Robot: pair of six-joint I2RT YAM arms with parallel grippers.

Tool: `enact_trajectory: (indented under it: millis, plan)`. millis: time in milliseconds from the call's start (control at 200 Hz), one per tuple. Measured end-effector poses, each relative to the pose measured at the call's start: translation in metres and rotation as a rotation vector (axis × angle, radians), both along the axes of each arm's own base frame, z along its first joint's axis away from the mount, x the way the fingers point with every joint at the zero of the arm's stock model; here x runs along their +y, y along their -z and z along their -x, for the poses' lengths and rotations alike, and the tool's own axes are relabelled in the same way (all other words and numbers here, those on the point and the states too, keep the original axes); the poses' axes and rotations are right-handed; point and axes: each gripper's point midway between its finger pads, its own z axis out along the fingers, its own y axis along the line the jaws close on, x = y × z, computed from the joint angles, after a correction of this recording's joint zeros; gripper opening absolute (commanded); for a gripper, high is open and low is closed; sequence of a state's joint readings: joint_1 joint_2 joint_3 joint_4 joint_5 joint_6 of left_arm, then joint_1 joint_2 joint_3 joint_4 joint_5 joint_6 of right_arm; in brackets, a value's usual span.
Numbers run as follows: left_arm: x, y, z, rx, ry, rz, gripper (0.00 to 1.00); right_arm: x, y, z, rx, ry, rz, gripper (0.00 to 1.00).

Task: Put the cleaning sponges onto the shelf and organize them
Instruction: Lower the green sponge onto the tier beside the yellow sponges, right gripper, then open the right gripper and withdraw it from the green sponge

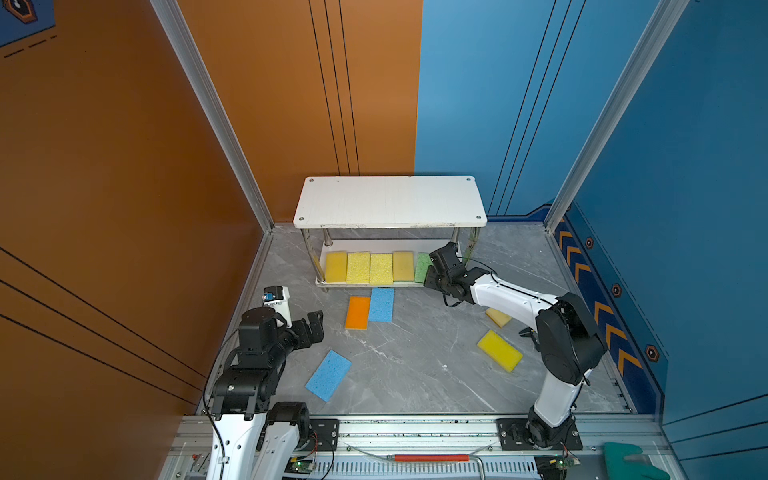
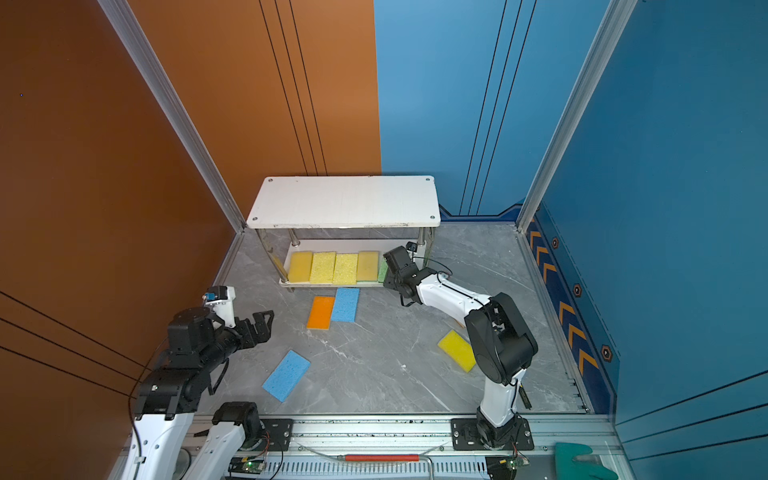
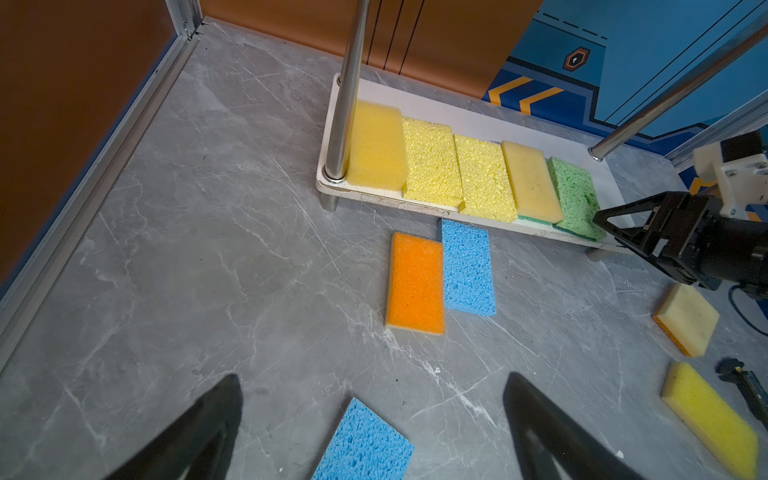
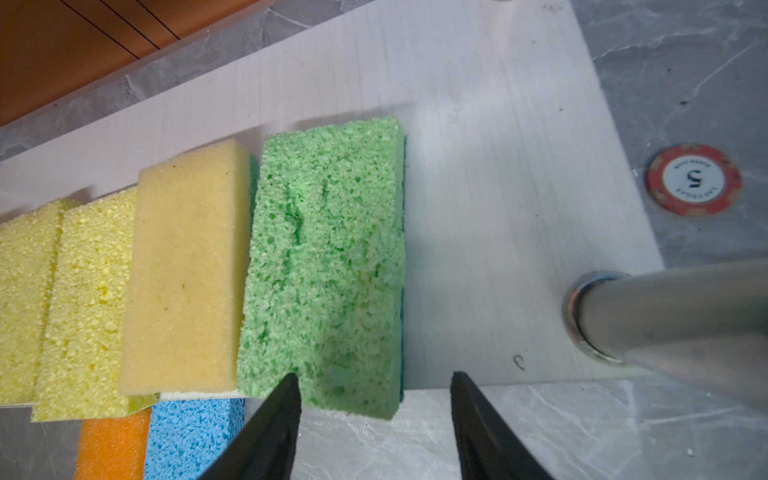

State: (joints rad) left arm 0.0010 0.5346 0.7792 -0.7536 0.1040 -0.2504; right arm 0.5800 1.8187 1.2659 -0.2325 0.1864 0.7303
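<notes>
The shelf point(image 1: 390, 201) stands at the back, its top board bare. On its lower board point(image 4: 498, 166) lie three yellow sponges point(image 1: 358, 267), a pale tan one point(image 1: 403, 266) and a green sponge point(image 4: 328, 257) in a row. My right gripper point(image 4: 374, 376) is open at the green sponge's front end, with a gap between the sponge and one finger. On the floor lie an orange sponge point(image 1: 358, 312), two blue sponges point(image 1: 382, 304) point(image 1: 328, 375), a yellow sponge point(image 1: 499, 350) and a pale one point(image 1: 498, 317) half hidden by the right arm. My left gripper point(image 1: 318, 326) hangs open and empty, above the floor near the nearer blue sponge point(image 3: 365, 444).
A shiny shelf post point(image 4: 665, 307) stands close beside the right gripper. A red poker chip point(image 4: 694, 179) lies on the floor by the shelf's right end. A green glove point(image 1: 631, 461) and a red-handled tool point(image 1: 430, 458) rest on the front rail. Walls close in on three sides.
</notes>
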Motion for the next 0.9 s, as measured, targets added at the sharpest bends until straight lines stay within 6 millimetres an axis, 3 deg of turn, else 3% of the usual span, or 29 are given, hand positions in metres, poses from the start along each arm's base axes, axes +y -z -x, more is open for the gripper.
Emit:
enact_trajectory:
  millis: [175, 616, 896]
  plan:
    - [0.0, 0.0, 0.0, 0.0, 0.0, 0.0, 0.98, -0.004, 0.004, -0.011, -0.012, 0.015, -0.019, 0.64]
    - [0.0, 0.0, 0.0, 0.0, 0.0, 0.0, 0.98, 0.016, 0.005, -0.029, -0.054, -0.034, -0.13, 0.67]
    - [0.0, 0.0, 0.0, 0.002, 0.0, 0.0, 0.98, 0.018, 0.003, -0.034, -0.062, -0.044, -0.158, 0.68]
